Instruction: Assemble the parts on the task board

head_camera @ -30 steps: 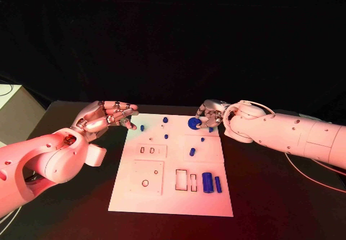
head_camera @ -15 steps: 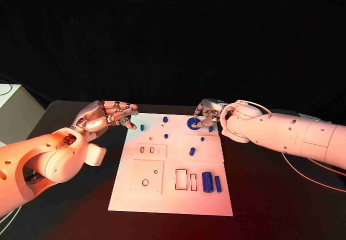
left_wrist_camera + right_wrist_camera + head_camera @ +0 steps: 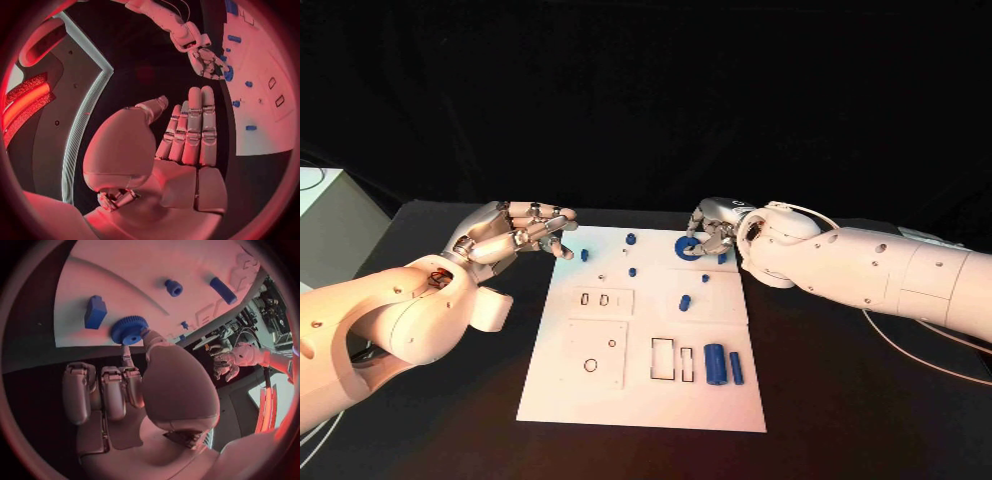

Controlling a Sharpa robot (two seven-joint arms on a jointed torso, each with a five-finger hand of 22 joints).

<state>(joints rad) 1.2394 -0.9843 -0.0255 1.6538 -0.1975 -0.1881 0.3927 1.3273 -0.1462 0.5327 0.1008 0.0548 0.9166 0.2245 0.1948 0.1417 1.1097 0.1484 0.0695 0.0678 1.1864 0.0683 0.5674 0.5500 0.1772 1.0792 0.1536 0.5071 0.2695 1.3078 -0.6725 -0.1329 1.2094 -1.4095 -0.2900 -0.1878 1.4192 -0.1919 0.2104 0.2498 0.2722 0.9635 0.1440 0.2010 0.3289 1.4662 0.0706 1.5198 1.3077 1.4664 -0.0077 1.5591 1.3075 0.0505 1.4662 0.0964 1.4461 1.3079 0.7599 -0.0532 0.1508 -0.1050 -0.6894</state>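
Board (image 3: pixel 646 400): white plate, centre of the head view, lying on the black worktop (image 3: pixel 862 400).

Gear (image 3: pixel 689 247): blue toothed disc at the board's upper right edge, pinched by the right hand (image 3: pixel 714 232); in the right wrist view the gear (image 3: pixel 129 329) sits at a fingertip, touching the board (image 3: pixel 125 270).

Right hand: reaches in from the right of the head view and holds the gear; its other fingers (image 3: pixel 112 390) lie side by side, curled in toward the palm.

Left hand (image 3: pixel 514 235): upper left of the board, off its edge, raised, fingers nearly straight and close together, holding nothing. In the left wrist view its fingers (image 3: pixel 190 130) stand straight together.

Loose parts: a small peg (image 3: pixel 630 239) at the top centre; a short cylinder (image 3: pixel 685 303) mid-board; two long bars (image 3: pixel 724 366) standing side by side at the lower right, beside rectangular slots (image 3: pixel 672 361).

Block (image 3: pixel 95 311): blue, near the gear.
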